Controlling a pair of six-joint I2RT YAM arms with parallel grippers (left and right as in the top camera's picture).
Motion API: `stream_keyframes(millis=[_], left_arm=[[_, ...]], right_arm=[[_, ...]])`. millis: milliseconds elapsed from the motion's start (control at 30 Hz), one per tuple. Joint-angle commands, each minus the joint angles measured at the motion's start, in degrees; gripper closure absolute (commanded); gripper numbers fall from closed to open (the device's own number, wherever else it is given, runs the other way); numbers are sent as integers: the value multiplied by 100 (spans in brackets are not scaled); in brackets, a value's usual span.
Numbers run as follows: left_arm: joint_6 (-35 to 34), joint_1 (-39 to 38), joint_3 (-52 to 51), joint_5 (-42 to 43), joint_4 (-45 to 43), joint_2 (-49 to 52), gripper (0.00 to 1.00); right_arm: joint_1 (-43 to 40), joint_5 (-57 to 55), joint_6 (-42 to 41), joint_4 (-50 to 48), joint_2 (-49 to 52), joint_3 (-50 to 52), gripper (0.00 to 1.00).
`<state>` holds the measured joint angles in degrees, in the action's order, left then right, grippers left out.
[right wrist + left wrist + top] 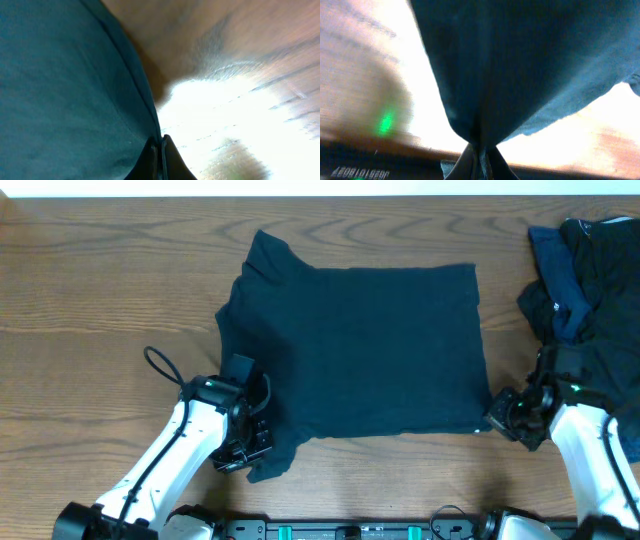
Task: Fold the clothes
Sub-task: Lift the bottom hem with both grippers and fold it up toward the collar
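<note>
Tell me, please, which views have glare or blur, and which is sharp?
Overhead: sharp, evenly lit, T-shirt and table grain clear. Left wrist: table beside the T-shirt burnt out to white, wood at left blurred. Right wrist: strong white glare on the table, grain smeared, T-shirt soft.

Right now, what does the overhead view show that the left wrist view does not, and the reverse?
Only overhead: the whole T-shirt spread out, a heap of dark garments at the table's right edge, and the right gripper at the shirt's near right corner. Only left wrist: the fingers closed tight on a bunched pinch of fabric. Both: the dark navy shirt, the wooden table, and the left gripper at the shirt's near left sleeve.
</note>
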<state>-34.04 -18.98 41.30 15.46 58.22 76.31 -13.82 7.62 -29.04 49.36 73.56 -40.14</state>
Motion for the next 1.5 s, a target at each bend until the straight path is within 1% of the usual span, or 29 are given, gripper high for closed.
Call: stream_keyframes(millis=[0,267,433,500,633,800,933,1067,1167,1333,1467], left_arm=[[103,-7,103,-111,286,-140,94],[101,-7,415,-251,1104,-476,94],[144,-7,772,-393,1150,-509,94],[232,-7,953,-579,1156,-479,94],[275,83,1421,-1268,1132,-321,94],[581,323,1685,-1314,719,-28,94],[793,413,1685,-1316,162,203,94],[815,452,1685,-1316,-498,328,94],[837,452,1685,-1316,-820,348,94],[855,452,1685,-1320,-1202,365,94],[857,452,1683,-1325,-1340,450,94]], right_arm=[[-66,-254,85,164,-271,-227,99],[-63,-289,85,442,-446,-236,99],[-63,-286,83,319,-444,-236,99],[-63,-260,57,229,-444,-238,99],[-63,-192,15,4,-387,-254,99],[-61,-4,-114,-337,-144,-254,99],[-37,162,-181,-756,234,-254,99],[-35,192,-195,-1375,684,-254,99],[-35,208,-221,-1615,905,-254,99],[24,208,-221,-2107,1207,-251,99],[181,203,-223,-2371,1309,-251,99]])
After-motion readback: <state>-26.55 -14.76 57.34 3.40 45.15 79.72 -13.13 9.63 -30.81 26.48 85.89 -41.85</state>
